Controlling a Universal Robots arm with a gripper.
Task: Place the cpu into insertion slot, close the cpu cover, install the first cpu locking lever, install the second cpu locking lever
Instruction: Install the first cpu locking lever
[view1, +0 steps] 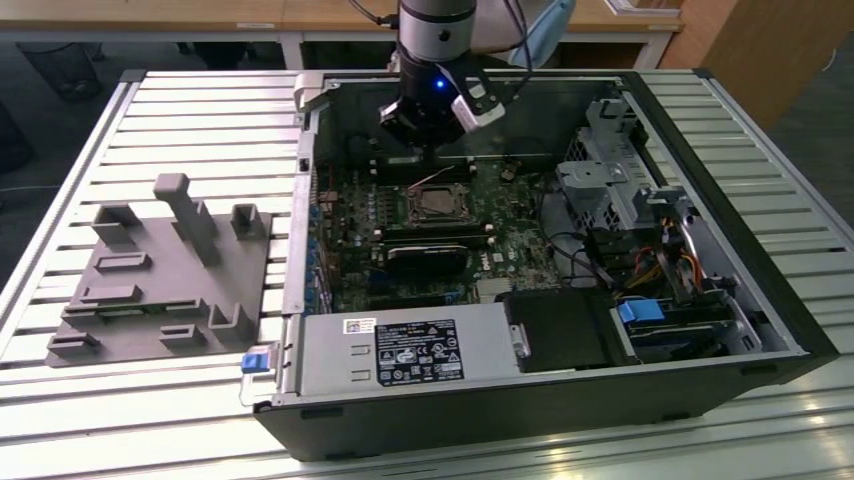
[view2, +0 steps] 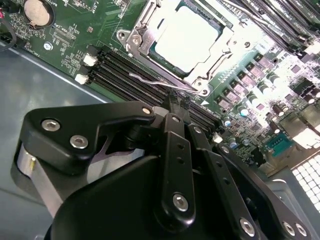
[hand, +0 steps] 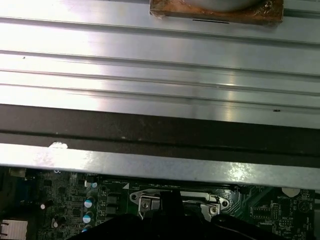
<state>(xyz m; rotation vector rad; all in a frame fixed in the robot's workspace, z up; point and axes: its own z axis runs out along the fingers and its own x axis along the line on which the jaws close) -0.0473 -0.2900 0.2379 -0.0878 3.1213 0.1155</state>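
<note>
Black links of your gripper (view2: 174, 102) hang just over the thin wire lever (view2: 155, 82) along the socket (view2: 172, 75) edge beside the memory slots (view2: 120, 67), and the gripper is closed; the chip (view2: 187, 35) lies in the socket with the metal cover (view2: 220, 42) down around it. The lever looks not yet hooked, so push its free end down steadily, then swing it sideways to latch without scraping the board (view2: 75, 30). On the power supply (view1: 334, 370) the white label (view1: 416, 352) carries print too small to read.
</note>
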